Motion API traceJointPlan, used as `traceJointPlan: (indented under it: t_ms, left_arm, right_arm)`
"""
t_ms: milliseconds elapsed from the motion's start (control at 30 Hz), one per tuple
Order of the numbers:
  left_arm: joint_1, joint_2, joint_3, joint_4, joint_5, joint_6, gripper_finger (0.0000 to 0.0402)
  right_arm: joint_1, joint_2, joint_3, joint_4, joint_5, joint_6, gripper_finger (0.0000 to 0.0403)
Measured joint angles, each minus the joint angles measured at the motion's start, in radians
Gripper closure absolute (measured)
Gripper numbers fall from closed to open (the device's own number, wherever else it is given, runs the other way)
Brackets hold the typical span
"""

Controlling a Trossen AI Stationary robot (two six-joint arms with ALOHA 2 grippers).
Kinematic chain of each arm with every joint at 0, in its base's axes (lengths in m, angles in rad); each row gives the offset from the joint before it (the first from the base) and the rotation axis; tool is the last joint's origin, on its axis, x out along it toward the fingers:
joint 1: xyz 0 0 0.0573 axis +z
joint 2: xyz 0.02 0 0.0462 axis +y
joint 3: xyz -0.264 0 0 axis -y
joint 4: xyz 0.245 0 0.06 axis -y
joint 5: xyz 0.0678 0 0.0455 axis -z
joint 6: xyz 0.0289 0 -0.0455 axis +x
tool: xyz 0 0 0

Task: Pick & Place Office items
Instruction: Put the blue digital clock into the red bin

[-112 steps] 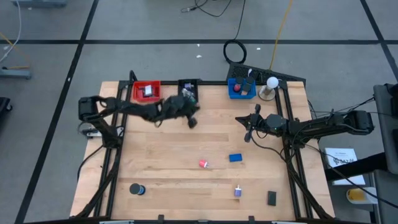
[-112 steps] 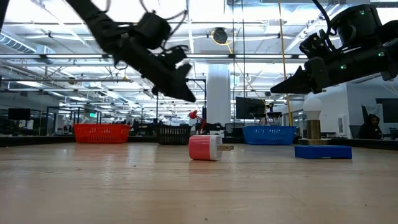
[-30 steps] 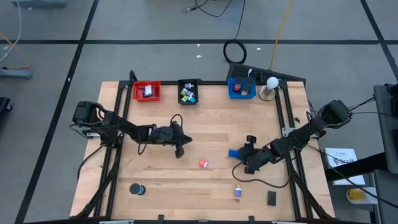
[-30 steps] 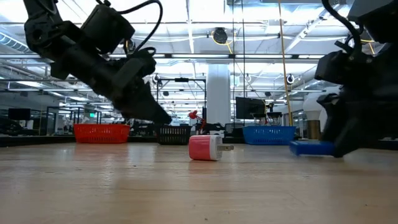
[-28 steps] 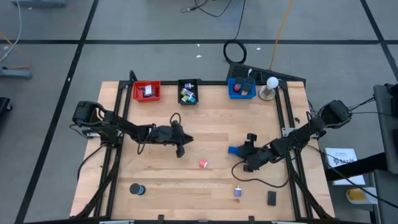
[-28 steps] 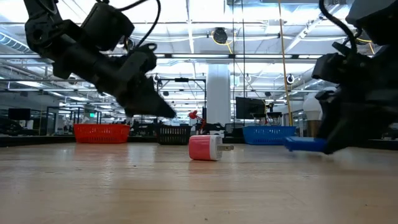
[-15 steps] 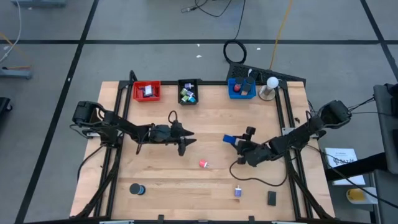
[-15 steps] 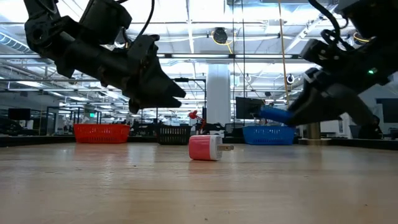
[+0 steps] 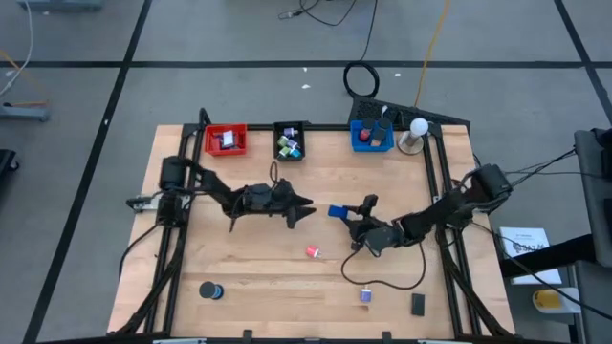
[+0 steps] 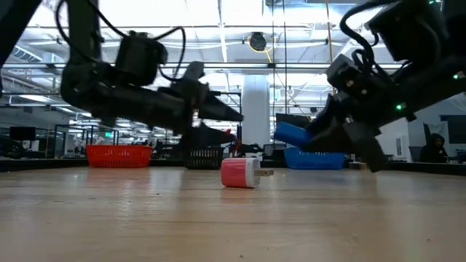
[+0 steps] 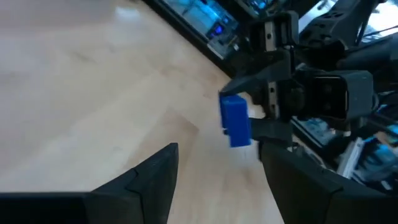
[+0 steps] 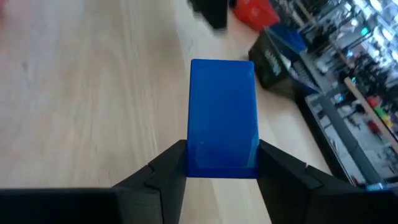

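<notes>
My right gripper [image 9: 350, 216] is shut on a blue rectangular block [image 9: 338, 211] held above the middle of the table; the block also shows in the right wrist view [image 12: 222, 115] and the low view [image 10: 291, 135]. My left gripper [image 9: 306, 208] is open and empty, close to the block's left, pointing at it; its wrist view shows the block [image 11: 235, 120] just ahead of its fingers. A red and white charger plug [image 9: 313, 251] rests on its side on the table below them [image 10: 240, 173]. My right gripper pinches the blue block's two long sides near its back end [image 12: 222, 163] between its two fingers [image 12: 166, 169]. The fingers come from the table's right, nearly level, along the block. The block sticks out past the fingertips toward my left gripper, lifted clear of the table.
A red tray [image 9: 225, 140], a black tray [image 9: 290, 139] and a blue tray [image 9: 371, 136] stand along the far edge, beside a white ball lamp [image 9: 417, 127]. A black and blue disc [image 9: 209, 290], a small purple block [image 9: 365, 294] and a black block [image 9: 418, 304] lie near the front.
My right gripper has lifted the blue block off the table and carried it up and toward the table's left and far side, to my left gripper. My left gripper has moved toward the table's near side and tipped up to near level, facing the block.
</notes>
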Motion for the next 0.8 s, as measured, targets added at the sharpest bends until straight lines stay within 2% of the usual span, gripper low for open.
traceJointPlan:
  t_ms: [100,267,433,800]
  left_arm:
    - [0.004,0.052,0.067,-0.021,0.038,-0.028,0.0162]
    - [-0.007,0.105,0.145,-0.092,0.033,-0.029,0.0162]
    - [-0.009,0.105,0.176,-0.177,-0.021,-0.021,0.0162]
    - [-0.047,0.109,0.235,-0.185,-0.007,0.005,0.0174]
  right_arm:
    - [-0.01,0.062,0.0,0.083,0.0,-0.028,0.0235]
    - [-0.021,0.137,0.002,0.189,0.003,-0.036,0.0243]
    - [-0.021,0.144,0.001,0.211,0.003,-0.037,0.0237]
    - [-0.019,0.147,0.036,0.211,-0.011,-0.114,0.0238]
